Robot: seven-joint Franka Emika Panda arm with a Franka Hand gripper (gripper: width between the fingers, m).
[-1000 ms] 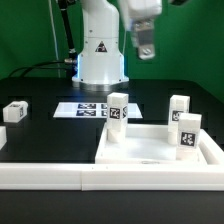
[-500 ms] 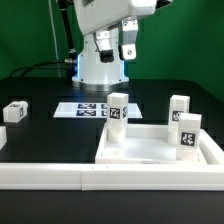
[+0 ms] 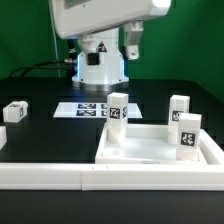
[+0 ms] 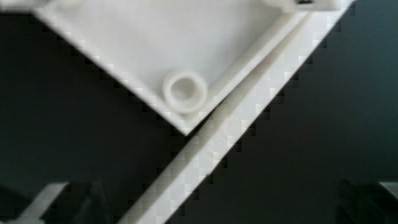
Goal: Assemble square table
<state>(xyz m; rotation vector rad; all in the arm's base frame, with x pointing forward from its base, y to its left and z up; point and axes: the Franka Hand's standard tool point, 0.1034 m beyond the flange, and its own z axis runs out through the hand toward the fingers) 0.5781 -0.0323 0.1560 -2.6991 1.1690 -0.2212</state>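
Observation:
The white square slab (image 3: 150, 146) lies on the black table at the exterior view's right. Three short white tagged legs stand upright at its corners: one at the back-left corner (image 3: 118, 110), one at the back right (image 3: 179, 107), one at the right front (image 3: 188, 133). A fourth leg (image 3: 15, 111) lies loose at the far left. My gripper (image 3: 131, 45) hangs high above the table, near the slab's front-left corner, empty. In the wrist view one slab corner with its round socket (image 4: 183, 88) shows far below my gripper (image 4: 205, 205), whose fingers sit wide apart at the frame's edge.
The long white L-shaped border wall (image 3: 90, 176) runs along the front and hugs the slab; it crosses the wrist view (image 4: 240, 115) diagonally. The marker board (image 3: 84, 108) lies before the robot base (image 3: 100, 68). Cables trail at the back left.
The arm has swung toward the exterior view's left and forward; its white body now fills the top of the view. The gripper moved left in that view. The parts have not moved.

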